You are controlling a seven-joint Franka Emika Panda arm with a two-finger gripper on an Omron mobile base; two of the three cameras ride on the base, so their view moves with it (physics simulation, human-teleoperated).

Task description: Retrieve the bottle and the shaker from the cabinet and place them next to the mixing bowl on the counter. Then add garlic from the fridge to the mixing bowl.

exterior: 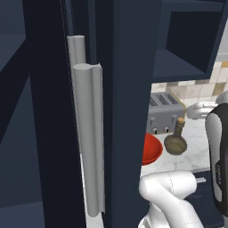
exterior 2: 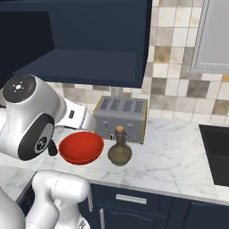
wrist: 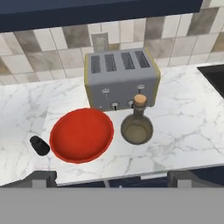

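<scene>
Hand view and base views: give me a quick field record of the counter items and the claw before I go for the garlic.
mixing bowl: on the counter, looks empty
bottle: upright, close beside the bowl, in front of the toaster
shaker: on the bowl's other side, near it
claw: fingertips spread wide, nothing between them
garlic: not yet in the bowl

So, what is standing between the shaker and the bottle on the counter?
The mixing bowl stands between the shaker and the bottle on the counter; the hand view shows it best.
</scene>
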